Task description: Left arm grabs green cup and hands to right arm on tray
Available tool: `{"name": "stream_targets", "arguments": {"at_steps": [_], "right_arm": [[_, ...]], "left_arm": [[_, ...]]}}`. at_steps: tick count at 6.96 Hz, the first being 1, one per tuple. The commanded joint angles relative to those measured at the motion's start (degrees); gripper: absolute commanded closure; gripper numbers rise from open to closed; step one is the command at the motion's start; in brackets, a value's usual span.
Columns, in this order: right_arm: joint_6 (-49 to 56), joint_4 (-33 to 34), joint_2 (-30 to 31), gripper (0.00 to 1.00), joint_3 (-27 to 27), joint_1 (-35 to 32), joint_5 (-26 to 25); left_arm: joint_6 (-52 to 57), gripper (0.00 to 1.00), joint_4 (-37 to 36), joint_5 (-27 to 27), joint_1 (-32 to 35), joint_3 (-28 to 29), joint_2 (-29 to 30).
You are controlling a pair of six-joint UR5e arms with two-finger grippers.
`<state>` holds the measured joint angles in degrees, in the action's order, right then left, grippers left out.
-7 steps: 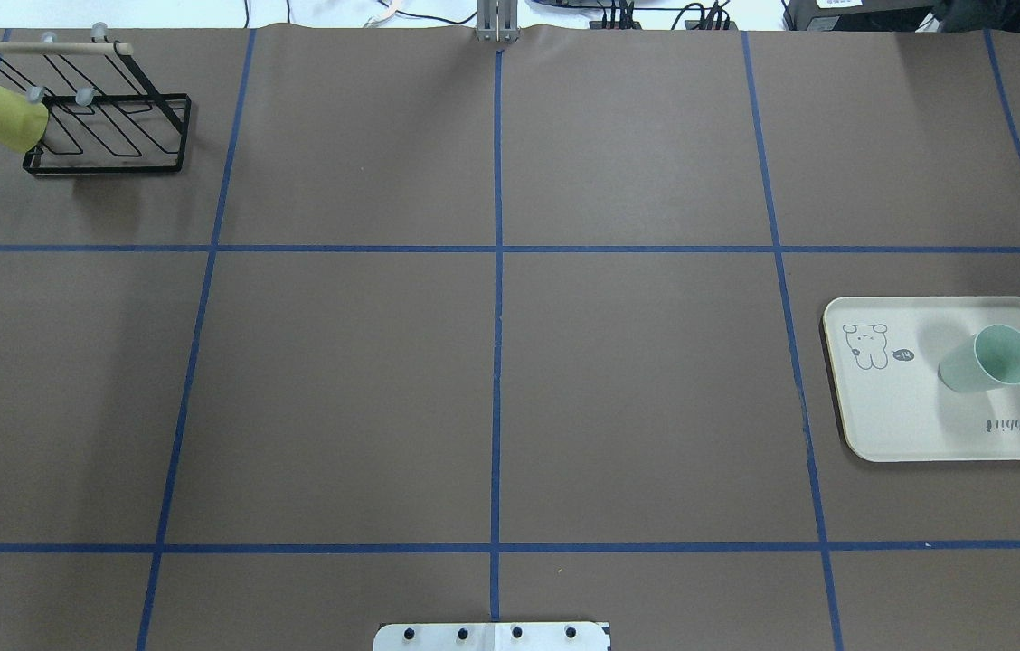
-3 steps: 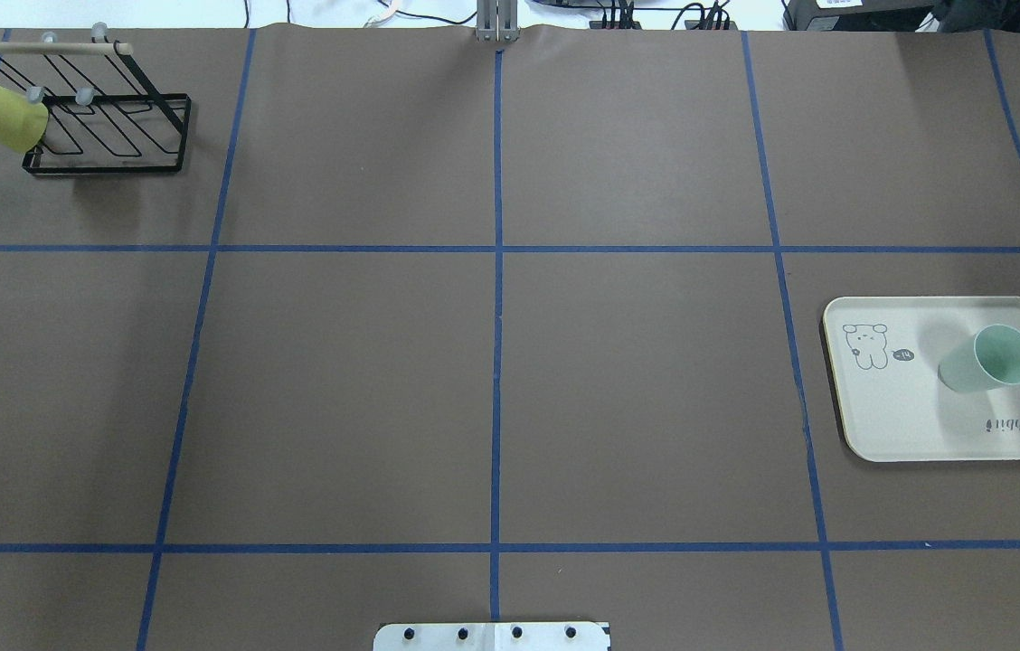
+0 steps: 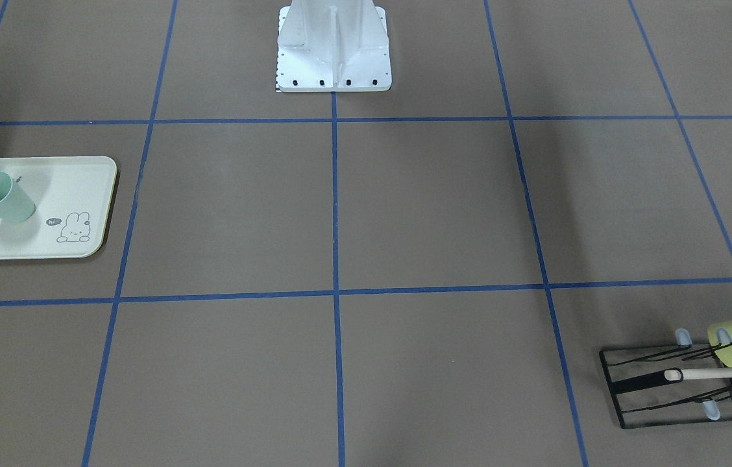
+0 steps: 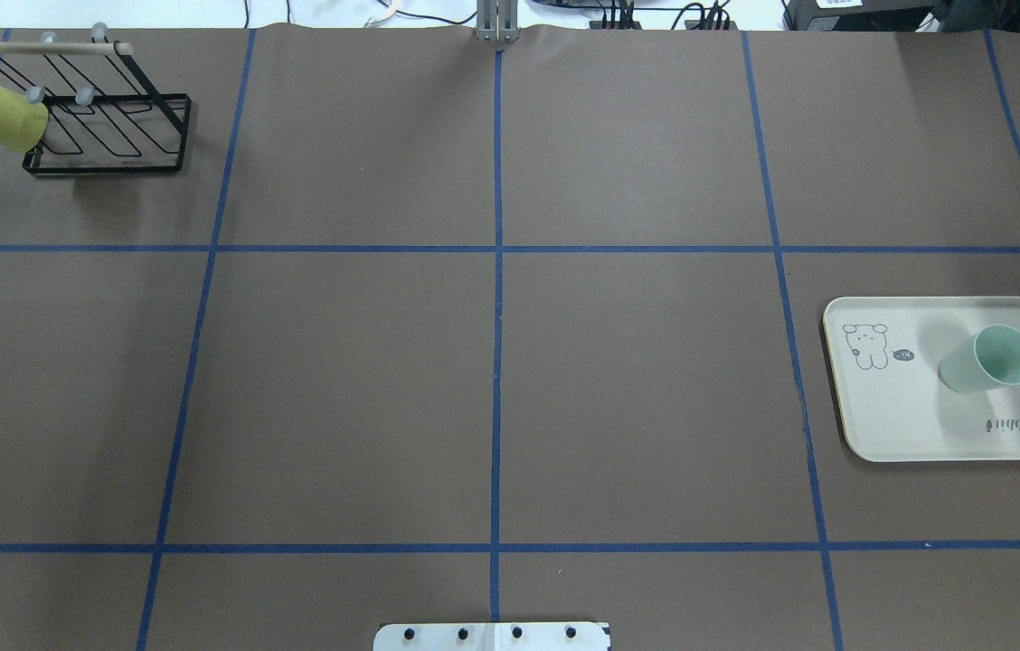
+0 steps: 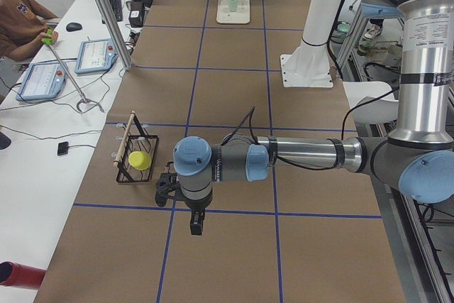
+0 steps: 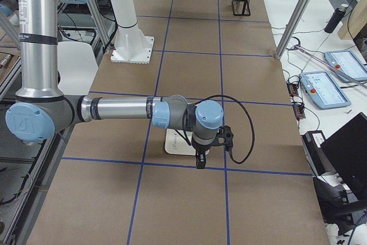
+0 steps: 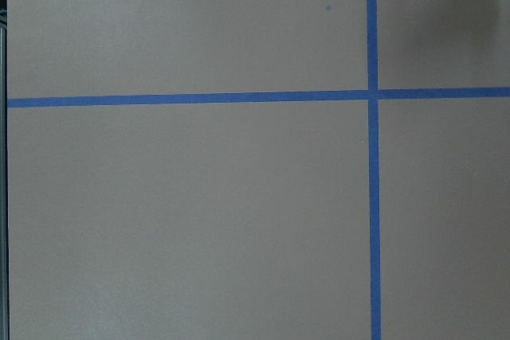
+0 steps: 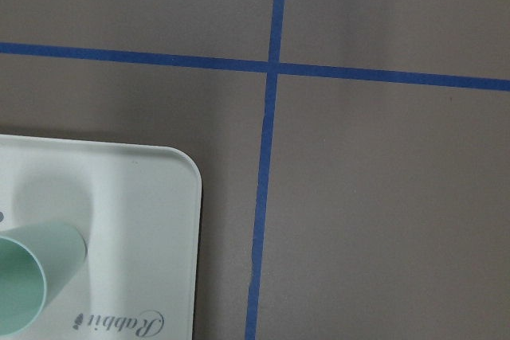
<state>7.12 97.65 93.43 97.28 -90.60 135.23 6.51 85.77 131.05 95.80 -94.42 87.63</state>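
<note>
Hovering my right gripper [image 6: 199,163] near the cream rounded rectangular tray [image 4: 890,425], where the pale mint green plastic cup [image 4: 987,359] stands upright, ungripped; my left gripper [image 5: 194,228] hangs well apart. Finger opening: cannot tell, either side. Task looks done.

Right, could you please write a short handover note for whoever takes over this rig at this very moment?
Left gripper: far from the cup, open or shut unclear.
Right gripper: hangs by the tray, state unclear too.
The small pale mint plastic cup stands upright on the cream rectangular rabbit tray, with nothing gripping it.
Done: the cup is on the tray.
Left: seemingly nothing.
</note>
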Motion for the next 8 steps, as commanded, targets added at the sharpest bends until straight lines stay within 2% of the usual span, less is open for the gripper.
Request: {"name": "stream_targets", "arguments": {"at_steps": [1, 5, 8], "right_arm": [[0.0, 0.0, 0.0, 0.0, -0.07, 0.07, 0.04], [0.0, 0.0, 0.0, 0.0, -0.07, 0.16, 0.04], [0.0, 0.0, -0.09, 0.0, -0.07, 0.25, 0.04]], "left_arm": [[0.0, 0.0, 0.01, 0.0, 0.0, 0.02, 0.0], [-0.61, 0.0, 0.27, 0.0, -3.51, 0.02, 0.08], [-0.53, 0.0, 0.36, -0.09, -3.78, 0.11, 0.08]]}}
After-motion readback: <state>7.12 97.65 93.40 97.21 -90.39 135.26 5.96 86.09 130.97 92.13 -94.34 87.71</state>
